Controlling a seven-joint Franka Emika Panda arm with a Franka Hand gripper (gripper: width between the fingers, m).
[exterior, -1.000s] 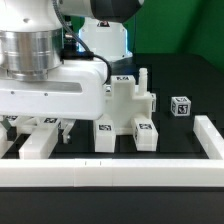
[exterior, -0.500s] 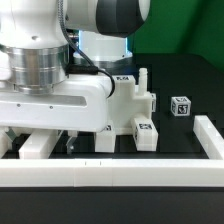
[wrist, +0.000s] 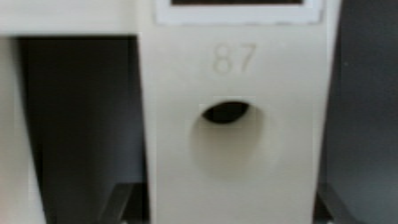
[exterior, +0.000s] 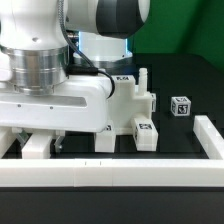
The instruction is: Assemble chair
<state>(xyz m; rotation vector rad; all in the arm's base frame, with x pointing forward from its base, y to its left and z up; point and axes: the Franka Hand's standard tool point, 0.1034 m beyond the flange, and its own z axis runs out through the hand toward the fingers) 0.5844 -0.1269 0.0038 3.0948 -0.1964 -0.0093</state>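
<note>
At the exterior view's left, the robot arm (exterior: 45,85) fills much of the picture and hides all but the fingertips of its own claw. Below the arm, one leg of a larger white piece (exterior: 35,148) lies on the black table (exterior: 185,60), just behind the border rail (exterior: 110,172). Next to the right stands a tagged white block (exterior: 103,140). I cannot tell if it is joined to anything. In the middle stands the chunky white chair body (exterior: 130,100), upright, with a tagged foot (exterior: 146,133) at its front. Further right, well apart, sits a small tagged cube (exterior: 180,106).

In the wrist view, the gripper (wrist: 231,208) is closing on a flat white chair piece (wrist: 231,150) with a round hole (wrist: 226,112) and the number 87. The dark fingers (wrist: 125,205) lie beside both its long sides. Which piece of the exterior view this is, I cannot tell.
</note>
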